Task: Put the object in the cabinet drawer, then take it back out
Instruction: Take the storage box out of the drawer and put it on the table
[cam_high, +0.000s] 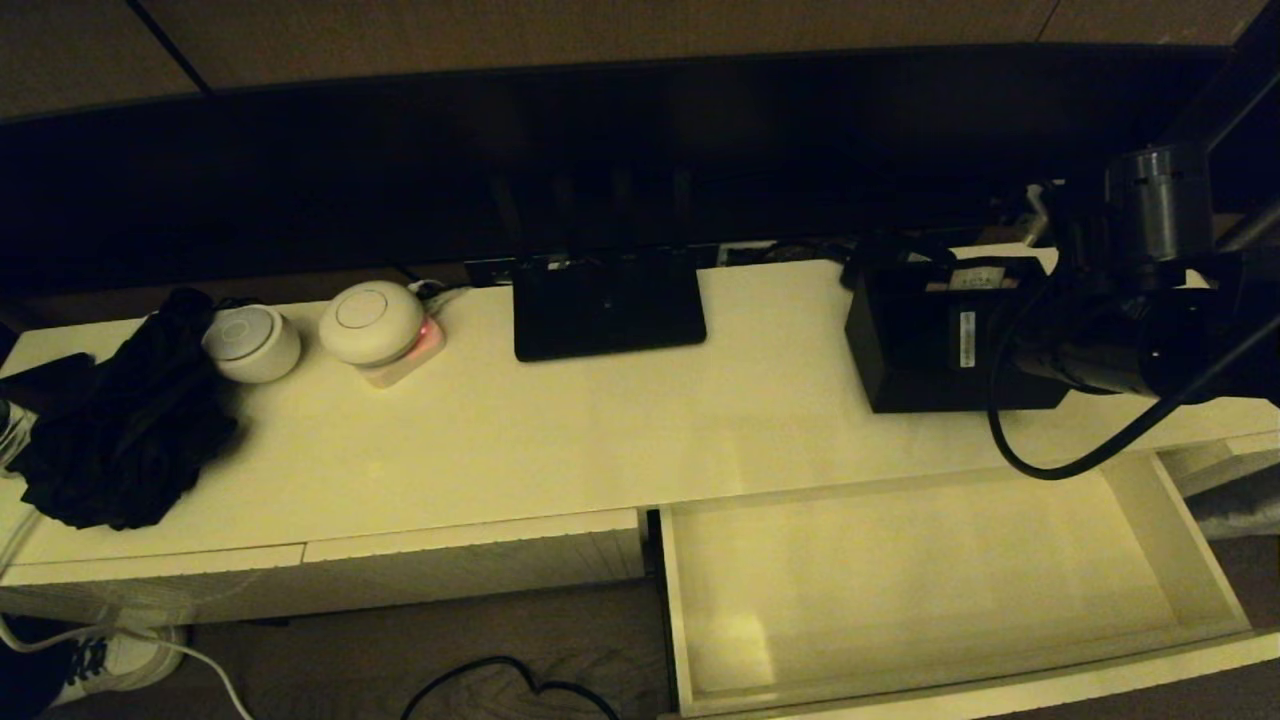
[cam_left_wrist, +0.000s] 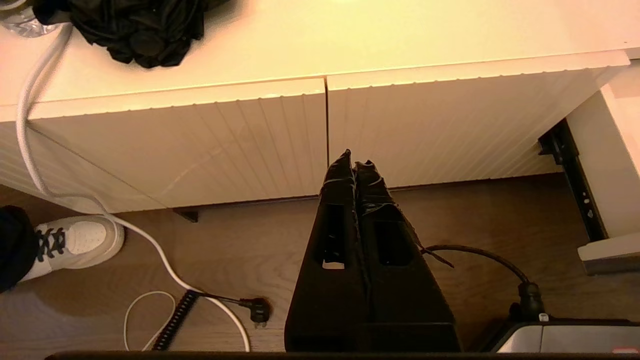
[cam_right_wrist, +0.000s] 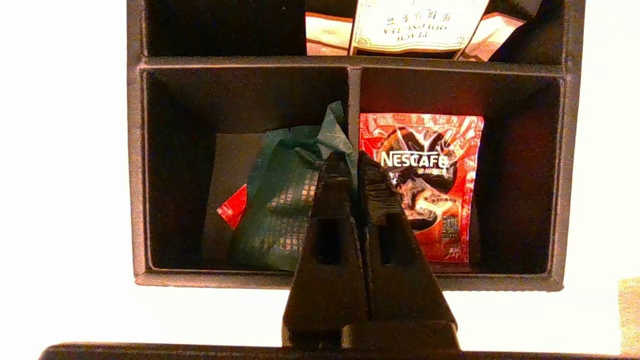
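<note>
- The right gripper (cam_right_wrist: 354, 162) is at the black box (cam_high: 945, 345), fingers pressed together, grasping its thin divider
- The box is sitting on the cabinet top (cam_high: 600, 420), behind the open drawer (cam_high: 1140, 490)
- The left gripper (cam_left_wrist: 354, 162) is hanging clenched before the closed drawer fronts (cam_left_wrist: 225, 130)

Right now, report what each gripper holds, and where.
Only the right gripper holds something: the black box. The right gripper is shut on the black box's divider; the left gripper, shut, hangs by the cabinet.
</note>
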